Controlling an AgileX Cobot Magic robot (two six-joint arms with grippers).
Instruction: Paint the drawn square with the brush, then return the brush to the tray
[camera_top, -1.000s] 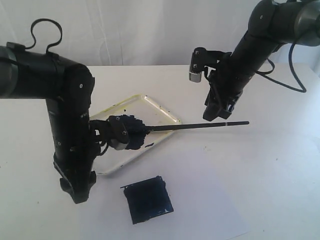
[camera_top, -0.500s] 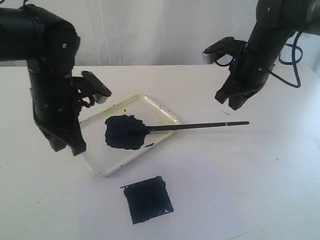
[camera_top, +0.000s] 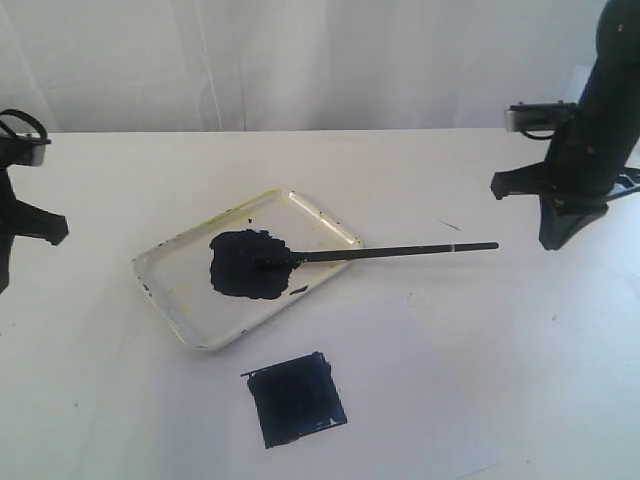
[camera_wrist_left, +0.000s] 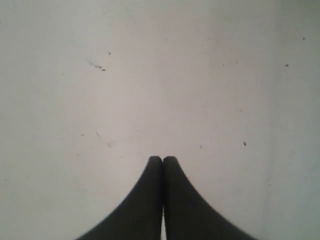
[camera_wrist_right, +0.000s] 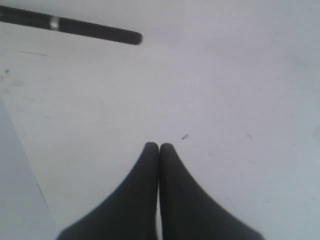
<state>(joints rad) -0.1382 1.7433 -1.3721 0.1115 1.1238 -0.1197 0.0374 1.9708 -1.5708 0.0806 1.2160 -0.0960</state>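
The drawn square lies on the white paper near the front, its inside filled dark blue-black. Behind it sits the white tray with a dark paint blob. The brush lies with its tip in the blob and its handle sticking out over the tray's right rim onto the table; its handle end shows in the right wrist view. My right gripper is shut and empty at the far right, clear of the brush. My left gripper is shut and empty over bare table at the far left.
A white backdrop closes the far side of the table. The paper's edge runs near the front right. Small dark specks mark the table surface under the left gripper.
Both arms have swung outward away from the tray, the left to the far left edge and the right to the far right. The brush, tray and square have not moved.
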